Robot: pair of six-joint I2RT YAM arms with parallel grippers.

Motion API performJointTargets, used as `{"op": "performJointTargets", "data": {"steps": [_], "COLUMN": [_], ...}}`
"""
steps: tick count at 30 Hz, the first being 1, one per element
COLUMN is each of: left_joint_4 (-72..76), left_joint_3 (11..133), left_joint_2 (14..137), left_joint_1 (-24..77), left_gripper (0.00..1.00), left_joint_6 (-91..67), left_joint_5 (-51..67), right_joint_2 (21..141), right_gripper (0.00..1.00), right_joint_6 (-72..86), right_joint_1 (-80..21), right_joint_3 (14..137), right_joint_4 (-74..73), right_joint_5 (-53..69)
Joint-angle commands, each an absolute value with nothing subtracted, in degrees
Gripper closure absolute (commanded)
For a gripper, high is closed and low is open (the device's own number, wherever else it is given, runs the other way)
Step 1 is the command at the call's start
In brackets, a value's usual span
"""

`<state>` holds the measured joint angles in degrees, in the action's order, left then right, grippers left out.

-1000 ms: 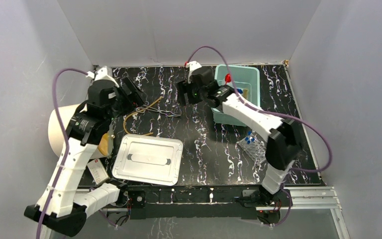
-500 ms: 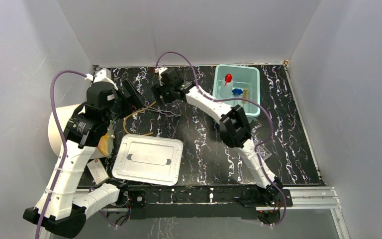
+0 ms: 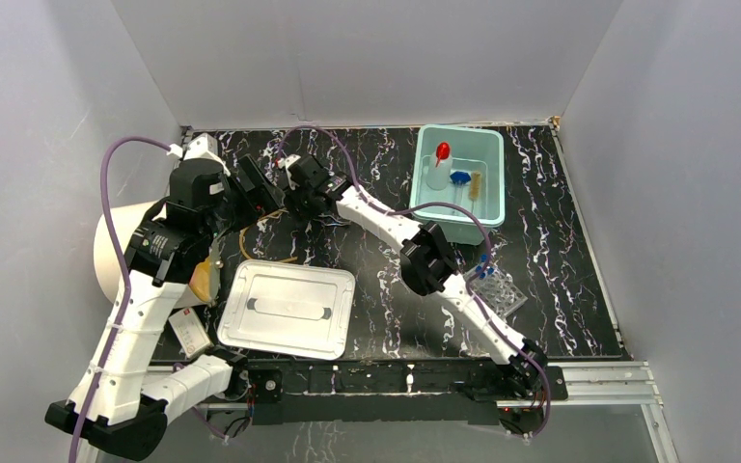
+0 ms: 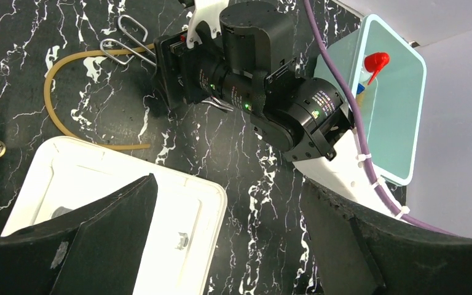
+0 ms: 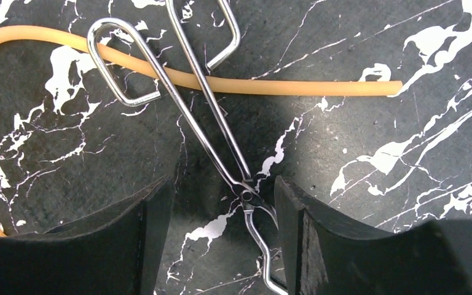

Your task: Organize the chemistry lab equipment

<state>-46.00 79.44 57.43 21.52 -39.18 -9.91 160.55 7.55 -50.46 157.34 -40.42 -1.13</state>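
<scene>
Teal bin (image 3: 494, 164): holds one white squeeze bottle with red cap (image 3: 438, 170), upright in the far-left corner, and a blue-bristled brush and a tan brush beside it.

One clear tube rack (image 3: 502, 295) lies on the surface (image 3: 560, 241) just in front of the bin, with at least two blue caps on its bin-facing side.

One amber rubber tubing (image 5: 283, 87) and one thin metal tool (image 5: 244, 194) lie well left of the bin, the tool crossing over the tubing.

Right gripper (image 5: 223, 209): partly open, its two fingers straddling the tool's pivot, nothing clamped.

Left gripper (image 4: 227, 184): spread wide, empty, farther left of the bin.
</scene>
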Motion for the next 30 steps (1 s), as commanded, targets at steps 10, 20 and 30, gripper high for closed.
{"op": "performJointTargets", "data": {"steps": [10, 20, 30], "left_joint_4": [-46.49, -45.58, -43.99], "left_joint_3": [78.18, 75.96, 71.12], "left_joint_2": [56.51, 56.08, 55.55], "left_joint_1": [21.62, 21.69, 21.62], "left_gripper": [0.13, 0.13, 0.13], "left_joint_6": [-39.18, -39.76, -41.57], "left_joint_5": [-8.9, -8.11, -7.14], "right_joint_2": [157.0, 151.88, 141.52], "right_gripper": [0.62, 0.9, 1.0], "right_joint_6": [3.12, 0.84, 0.18], "right_joint_1": [-51.28, -51.33, -51.17], "right_joint_3": [152.53, 147.13, 135.11], "right_joint_4": [-47.63, -50.65, -43.9], "right_joint_5": [-2.9, -4.72, -6.68]}}
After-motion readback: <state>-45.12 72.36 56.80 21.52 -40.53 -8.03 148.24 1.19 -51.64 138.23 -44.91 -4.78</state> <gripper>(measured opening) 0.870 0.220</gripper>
